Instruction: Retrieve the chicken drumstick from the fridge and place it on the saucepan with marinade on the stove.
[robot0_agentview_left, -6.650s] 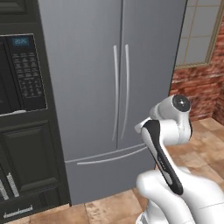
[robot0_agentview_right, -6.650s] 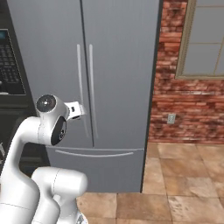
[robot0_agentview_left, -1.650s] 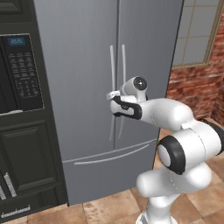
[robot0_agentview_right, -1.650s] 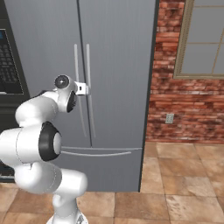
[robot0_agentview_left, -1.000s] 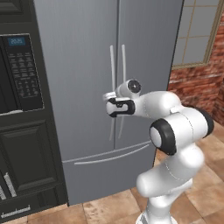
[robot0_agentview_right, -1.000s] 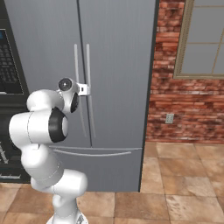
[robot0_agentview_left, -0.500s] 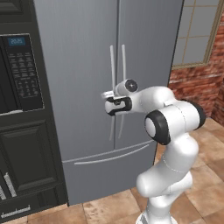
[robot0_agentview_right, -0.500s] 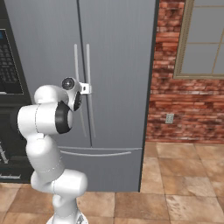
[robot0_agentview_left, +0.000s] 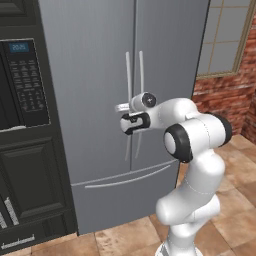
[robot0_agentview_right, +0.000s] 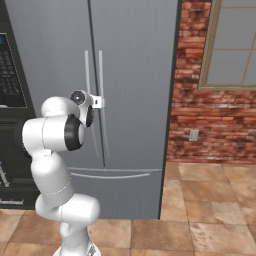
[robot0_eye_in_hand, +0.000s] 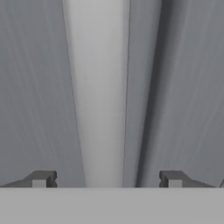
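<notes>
The tall grey fridge (robot0_agentview_left: 95, 75) (robot0_agentview_right: 135, 70) stands with both doors shut. My gripper (robot0_agentview_left: 125, 114) (robot0_agentview_right: 96, 102) is up against the doors at mid height, at the pair of long curved handles. In the hand view a pale handle (robot0_eye_in_hand: 100, 96) runs upright between my two fingertips (robot0_eye_in_hand: 41, 178), which stand wide on either side without touching it; the gripper (robot0_eye_in_hand: 107, 179) is open. The chicken drumstick, the saucepan and the stove are out of view.
A black wall oven with keypad (robot0_agentview_left: 22, 85) (robot0_agentview_right: 7, 70) adjoins the fridge on the left. The bottom drawer (robot0_agentview_left: 125, 192) sits below my hand. A brick wall (robot0_agentview_right: 210, 130) with a window (robot0_agentview_right: 235, 45) is to the right, above a tiled floor (robot0_agentview_right: 210, 210).
My hand has crept a little closer to the fridge doors and the handle. The elbow is still out to the side of the base. The jaws have narrowed slightly.
</notes>
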